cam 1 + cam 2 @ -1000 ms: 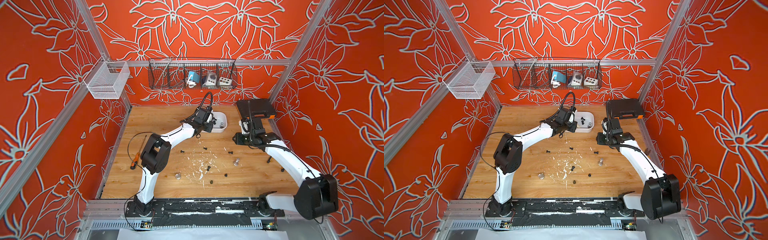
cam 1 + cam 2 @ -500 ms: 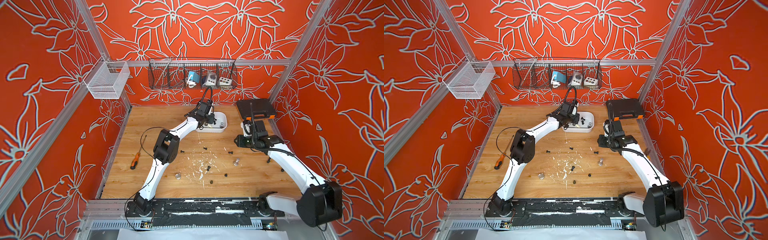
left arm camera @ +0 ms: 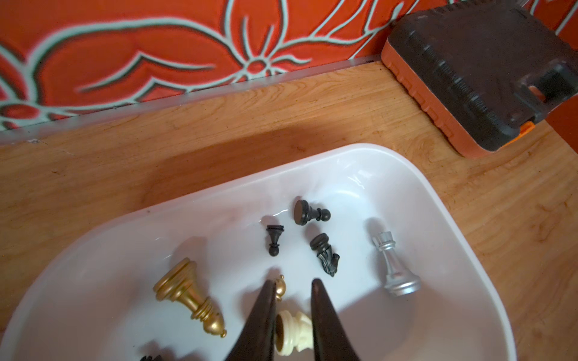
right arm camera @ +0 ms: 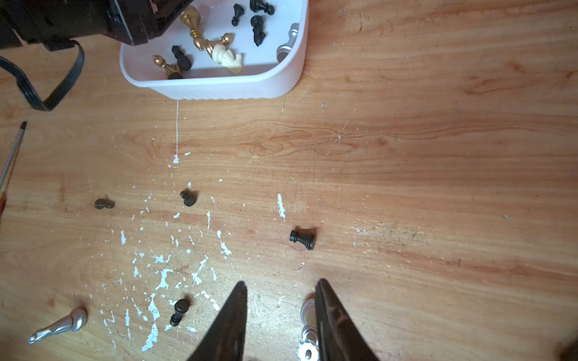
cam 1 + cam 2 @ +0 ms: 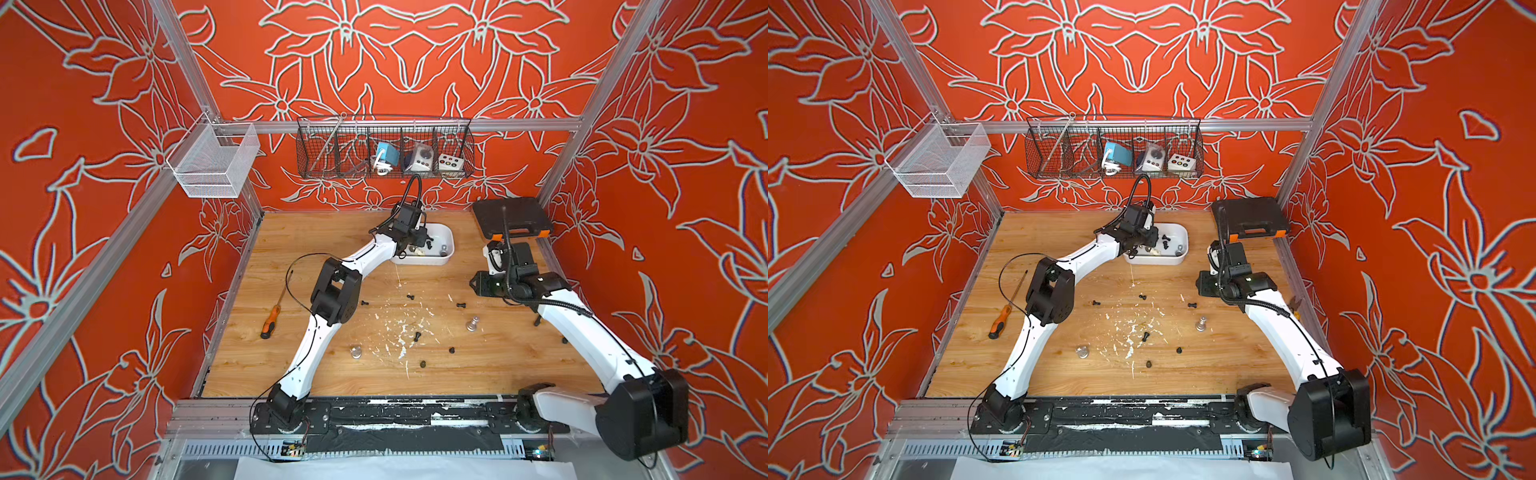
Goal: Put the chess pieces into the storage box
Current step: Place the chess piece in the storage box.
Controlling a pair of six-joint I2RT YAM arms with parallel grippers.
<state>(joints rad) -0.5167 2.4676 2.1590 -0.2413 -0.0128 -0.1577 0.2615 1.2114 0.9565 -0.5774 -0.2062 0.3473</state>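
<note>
Hovering over the storage box [image 3: 406, 175], the left gripper [image 3: 292, 283] is slightly parted, gripping nothing.
The box sits by the table's [image 5: 291, 232] far edge, holding gold, silver and black pieces and a cream piece [image 3: 294, 337] lying under the tips; the right gripper [image 4: 281, 281], jaws apart and empty, hangs over loose chess pieces [image 4: 302, 240] mid-table.

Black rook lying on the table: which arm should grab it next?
Right. The right tool hangs open close to the black rook; the left tool is far off, over the storage box.

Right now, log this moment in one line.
left tool: open over storage box | right tool: open, nothing held | black pieces: loose on table
</note>
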